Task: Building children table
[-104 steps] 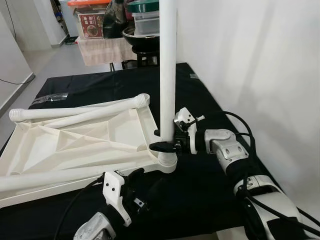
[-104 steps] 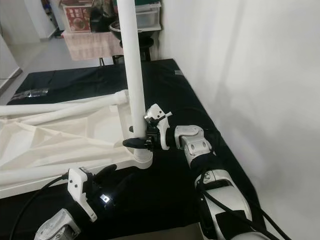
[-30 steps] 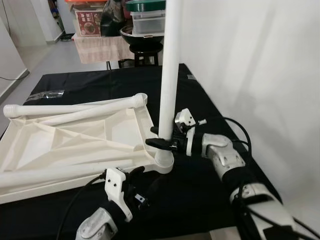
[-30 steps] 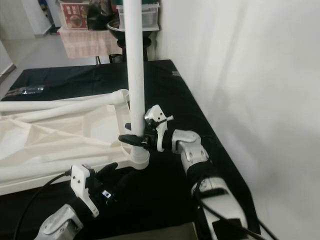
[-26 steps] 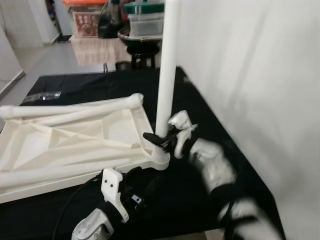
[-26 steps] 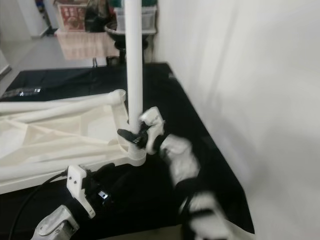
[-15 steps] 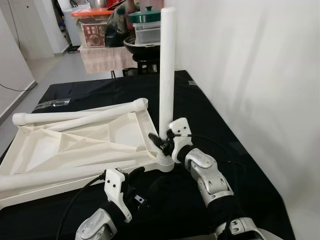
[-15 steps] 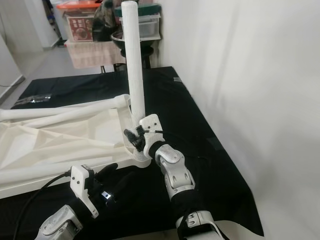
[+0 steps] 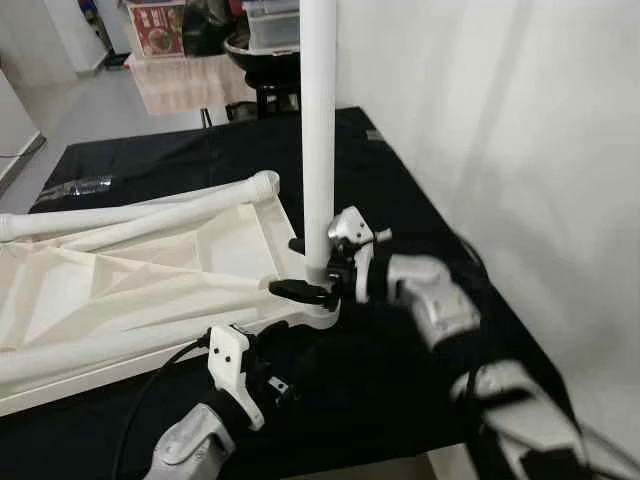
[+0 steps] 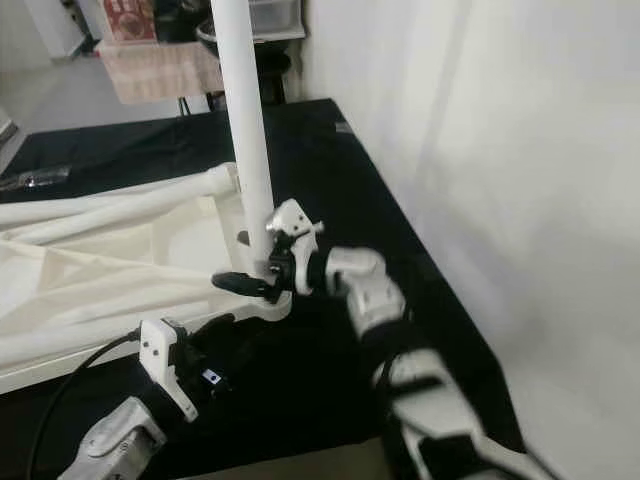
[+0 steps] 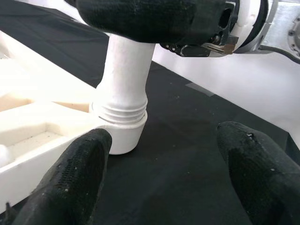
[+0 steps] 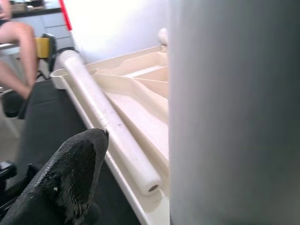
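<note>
A black cloth (image 9: pixel 180 165) is covering the work surface, and the white tabletop (image 9: pixel 130 290) is lying on it upside down, taking up the 9 o'clock half of the head view with its ribbed underside facing up. 3 loose legs are lying on the tabletop: two legs are crossing along its far edge toward 10 o'clock, and another leg (image 9: pixel 90 350) is resting along its near edge toward 8 o'clock. A 4th, upright leg (image 9: pixel 318 130) is standing in the corner socket (image 9: pixel 318 312) at the centre of the view, its ringed lower end seated in the socket as the left wrist view shows (image 11: pixel 123 93). The right gripper (image 9: pixel 305 272) is reaching in from 3 o'clock with its fingers open around the upright leg just above the socket, 1 black finger on each side of it. The left gripper (image 9: pixel 275 345) is hovering at 6 o'clock, just in front of the socket, its fingers (image 11: pixel 82 173) spread apart and holding nothing. A strip of clear tape is stuck on the cloth at 10 o'clock, just beyond the tabletop. A person's bare legs (image 12: pixel 16 42) are showing in the right wrist view, beyond the tabletop.
</note>
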### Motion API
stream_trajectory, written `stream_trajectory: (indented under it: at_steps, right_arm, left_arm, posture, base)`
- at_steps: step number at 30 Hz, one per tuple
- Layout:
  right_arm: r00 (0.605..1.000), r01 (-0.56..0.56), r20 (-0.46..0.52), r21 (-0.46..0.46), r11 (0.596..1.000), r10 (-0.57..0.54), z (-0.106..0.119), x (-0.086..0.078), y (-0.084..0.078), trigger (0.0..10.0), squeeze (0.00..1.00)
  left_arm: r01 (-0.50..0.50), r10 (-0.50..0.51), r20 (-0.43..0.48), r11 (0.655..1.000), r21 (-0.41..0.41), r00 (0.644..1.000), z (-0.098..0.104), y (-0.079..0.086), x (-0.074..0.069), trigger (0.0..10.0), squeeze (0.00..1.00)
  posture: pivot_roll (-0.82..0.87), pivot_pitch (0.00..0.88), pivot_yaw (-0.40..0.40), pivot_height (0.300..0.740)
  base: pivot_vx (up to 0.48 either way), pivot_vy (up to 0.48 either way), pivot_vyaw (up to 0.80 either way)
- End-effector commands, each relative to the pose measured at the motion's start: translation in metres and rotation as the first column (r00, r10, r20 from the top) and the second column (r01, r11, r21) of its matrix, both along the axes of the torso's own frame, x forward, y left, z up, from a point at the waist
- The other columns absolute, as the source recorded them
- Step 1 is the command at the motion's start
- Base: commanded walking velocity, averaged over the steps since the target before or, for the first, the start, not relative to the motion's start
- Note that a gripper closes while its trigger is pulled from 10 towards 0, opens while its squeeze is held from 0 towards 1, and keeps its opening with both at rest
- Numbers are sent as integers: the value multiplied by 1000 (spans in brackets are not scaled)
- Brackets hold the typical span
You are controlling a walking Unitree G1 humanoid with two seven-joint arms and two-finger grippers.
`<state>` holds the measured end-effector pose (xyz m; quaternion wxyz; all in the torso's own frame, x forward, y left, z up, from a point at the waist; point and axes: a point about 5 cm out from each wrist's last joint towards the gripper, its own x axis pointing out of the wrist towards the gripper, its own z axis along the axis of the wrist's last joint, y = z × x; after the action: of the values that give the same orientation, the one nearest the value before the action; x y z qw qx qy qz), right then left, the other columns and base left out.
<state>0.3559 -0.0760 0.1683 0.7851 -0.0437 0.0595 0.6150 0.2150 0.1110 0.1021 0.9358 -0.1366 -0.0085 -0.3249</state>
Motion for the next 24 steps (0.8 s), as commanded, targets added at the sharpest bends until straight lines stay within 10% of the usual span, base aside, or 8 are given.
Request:
stream_trajectory:
  at_steps: [1, 3, 4, 7, 19, 22, 24]
  right_arm:
    - [998, -56, -24, -19, 998, 56, -2, 0, 8, 10000, 0]
    - [998, -56, -29, -25, 998, 55, -2, 1, 8, 10000, 0]
    - [997, -58, -43, -24, 998, 57, 0, 3, 8, 1333, 0]
    - [996, -63, -62, -13, 998, 63, 2, 5, 8, 0, 0]
    - [997, 58, -49, 18, 998, -57, -18, 3, -14, 0, 0]
    - [953, 291, -90, -2, 957, -290, -36, 2, -18, 0, 0]
    - [833, 537, -116, -68, 841, -541, -74, -35, 12, 0, 0]
  left_arm:
    - [-8, 8, -16, 1000, 8, 1000, -3, 2, 0, 10000, 0]
    - [-10, 10, -15, 1000, 9, 1000, -3, 2, 0, 10000, 0]
    - [-11, 11, -15, 1000, 9, 1000, -3, 2, 0, 10000, 0]
    - [-12, 12, -15, 1000, 9, 1000, -3, 2, 0, 10000, 0]
    - [-9, 9, -16, 1000, 0, 1000, -1, -1, -4, 10000, 0]
    - [-9, 9, -16, 1000, -2, 1000, 0, 1, -6, 10000, 0]
    - [-4, 4, -21, 1000, -4, 1000, 1, 4, -7, 10000, 0]
  posture:
    - [17, 0, 7, 740]
    - [17, 0, 7, 740]
    - [25, 0, 3, 740]
    - [27, 0, -1, 740]
    - [21, 0, 1, 740]
    - [12, 0, 4, 740]
    - [-13, 0, 29, 740]
  base:
    - [0, 0, 0]
    - [0, 0, 0]
    - [0, 0, 0]
    - [0, 0, 0]
    - [0, 0, 0]
    - [0, 0, 0]
    - [0, 0, 0]
